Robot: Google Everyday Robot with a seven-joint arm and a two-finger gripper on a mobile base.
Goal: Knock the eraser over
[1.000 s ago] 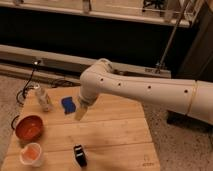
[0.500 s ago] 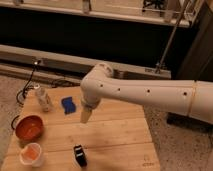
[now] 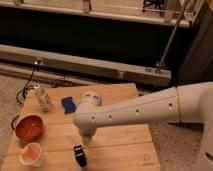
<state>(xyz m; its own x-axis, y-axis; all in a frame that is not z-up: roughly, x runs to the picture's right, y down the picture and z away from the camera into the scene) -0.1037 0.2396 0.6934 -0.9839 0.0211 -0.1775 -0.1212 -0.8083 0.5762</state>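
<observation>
The eraser [image 3: 80, 155] is a small black block with a pale marking, standing near the front edge of the wooden table [image 3: 125, 150]. My white arm reaches in from the right and bends down over the table's middle. The gripper [image 3: 86, 140] hangs well above and slightly right of the eraser, not touching it.
A red bowl [image 3: 29, 127] sits at the left, a white cup [image 3: 31, 154] with orange contents at the front left. A flat blue pad [image 3: 69, 104] and a pale bottle [image 3: 44, 99] are at the back left. A black cable [image 3: 27, 85] lies on the floor behind.
The arm has swung forward and down; the gripper has moved from above the table's middle to well above the eraser. The eraser has not moved.
</observation>
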